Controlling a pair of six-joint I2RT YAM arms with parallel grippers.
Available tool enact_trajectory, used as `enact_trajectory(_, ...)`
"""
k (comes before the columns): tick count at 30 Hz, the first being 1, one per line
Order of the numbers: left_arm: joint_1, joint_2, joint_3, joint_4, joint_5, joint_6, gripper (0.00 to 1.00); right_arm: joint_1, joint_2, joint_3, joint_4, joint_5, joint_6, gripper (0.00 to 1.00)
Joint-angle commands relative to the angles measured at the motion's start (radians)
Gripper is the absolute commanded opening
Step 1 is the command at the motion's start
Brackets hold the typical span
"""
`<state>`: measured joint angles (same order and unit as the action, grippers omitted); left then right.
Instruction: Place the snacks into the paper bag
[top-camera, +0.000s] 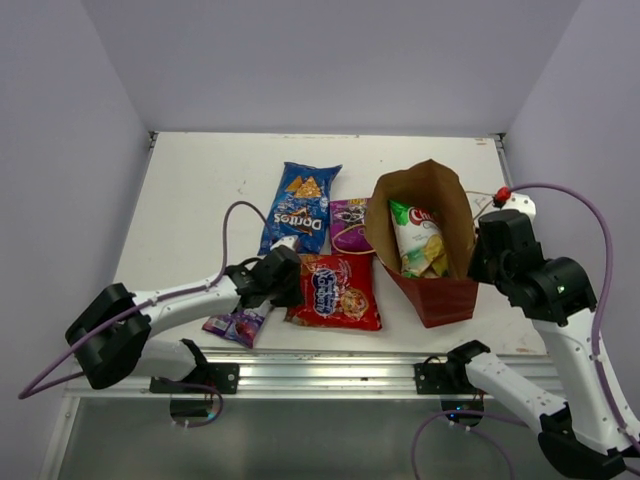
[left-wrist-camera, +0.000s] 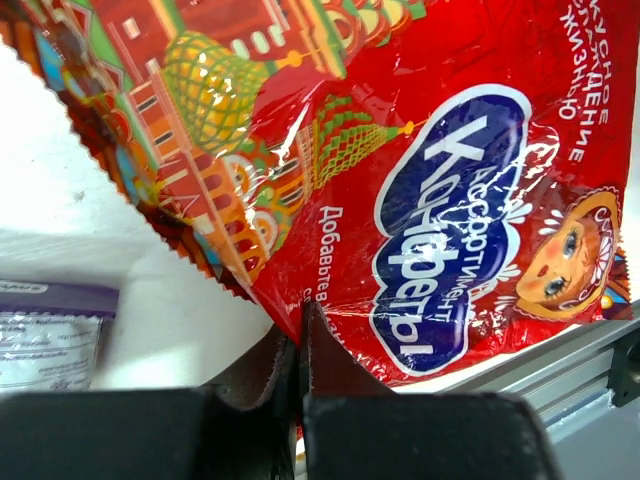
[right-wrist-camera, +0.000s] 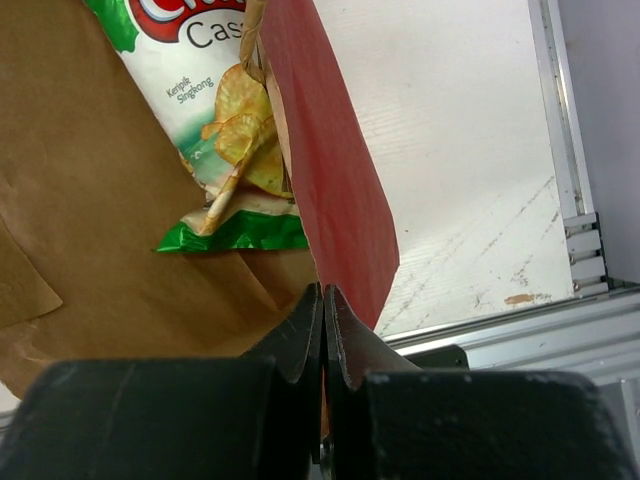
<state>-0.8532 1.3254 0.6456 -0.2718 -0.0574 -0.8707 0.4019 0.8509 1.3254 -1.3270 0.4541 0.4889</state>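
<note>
The red paper bag (top-camera: 440, 298) lies open on the table, brown inside, with the green-white chips (top-camera: 418, 240) in it. My right gripper (right-wrist-camera: 322, 292) is shut on the bag's right wall (right-wrist-camera: 330, 190); the chips (right-wrist-camera: 215, 120) show beside it. My left gripper (left-wrist-camera: 300, 325) is shut on the left edge of the large red candy bag (left-wrist-camera: 420, 190), which lies at the table's front (top-camera: 335, 292). The blue Doritos (top-camera: 300, 205) and the purple square bag (top-camera: 350, 222) lie behind it. The small purple packet (top-camera: 238, 324) lies at the front left and shows in the left wrist view (left-wrist-camera: 50, 335).
The table's aluminium front rail (top-camera: 330, 372) runs just below the candy bag. White walls enclose the table on the left, back and right. A purple cable (top-camera: 235, 225) loops over the left arm.
</note>
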Motion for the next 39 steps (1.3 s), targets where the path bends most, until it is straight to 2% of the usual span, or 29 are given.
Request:
enact_trajectory(1,-0.001,-0.017,0.067,-0.044,-0.021,0.032,0.0,-0.002,-0.015,0.014,-0.021,0.028,-0.007,0.0)
enact_trajectory(4,-0.003,-0.048,0.239,-0.214,-0.114,0.045,0.0,-0.002,-0.018,0.02,-0.032,0.037,-0.009,0.0)
enact_trajectory(8,-0.004,-0.055,0.587,-0.311,-0.179,0.099,0.0,-0.002,-0.026,0.018,-0.04,0.044,-0.006,0.0)
enact_trajectory(16,-0.033,0.214,1.275,-0.4,-0.085,0.171,0.0,-0.002,-0.038,-0.002,-0.035,0.037,0.002,0.0)
enact_trajectory(22,-0.07,0.408,1.622,-0.411,-0.018,0.173,0.0,-0.002,-0.046,-0.009,-0.034,0.035,0.01,0.0)
enact_trajectory(26,-0.098,0.471,1.729,-0.365,0.004,0.164,0.0,-0.002,-0.049,-0.006,-0.04,0.037,0.011,0.0)
enact_trajectory(30,-0.147,0.443,1.744,-0.245,-0.041,0.185,0.0,-0.002,-0.053,-0.006,-0.051,0.035,0.013,0.0)
enact_trajectory(39,-0.162,0.388,1.818,-0.156,-0.096,0.252,0.0,-0.002,-0.056,-0.006,-0.064,0.038,0.01,0.0)
